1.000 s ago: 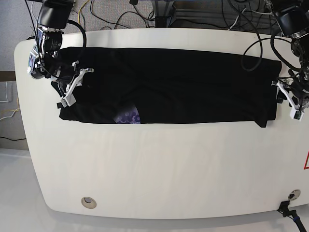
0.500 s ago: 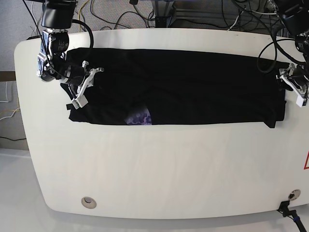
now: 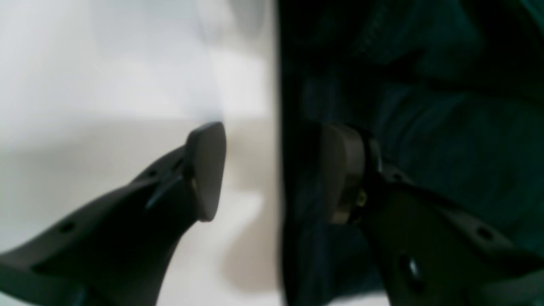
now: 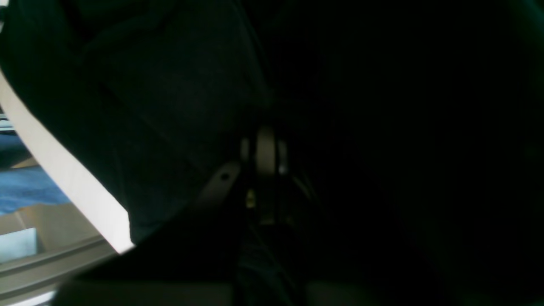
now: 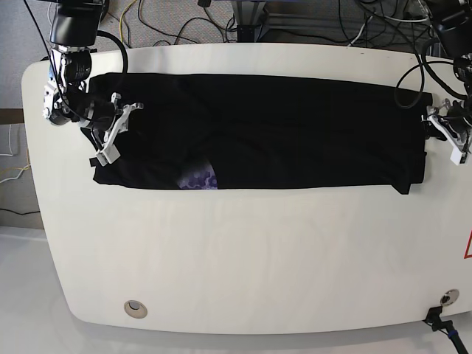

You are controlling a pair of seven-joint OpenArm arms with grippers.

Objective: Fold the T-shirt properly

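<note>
The black T-shirt [image 5: 280,133] lies as a long folded band across the back of the white table [image 5: 236,251], with a bit of purple print [image 5: 195,178] showing at its front edge. At the band's left end my right gripper [image 5: 110,134] is shut on the T-shirt; in the right wrist view its pads [image 4: 265,151] are pressed together with dark cloth [image 4: 170,106] all around. My left gripper [image 5: 447,137] stands open at the right end. In the left wrist view it [image 3: 274,172] straddles the cloth's edge [image 3: 282,127], with one fingertip [image 3: 342,174] over the shirt and the other over bare table.
Cables [image 5: 295,22] run along the far side behind the table. Two round grommets [image 5: 134,308] [image 5: 445,298] sit near the front edge. A red marking [image 5: 467,247] shows at the right border. In the right wrist view the table's rim [image 4: 63,170] runs beside the cloth.
The shirt slid right and then back left, carried by my right gripper. My left gripper moved from the shirt's front right corner toward the back and stayed there.
</note>
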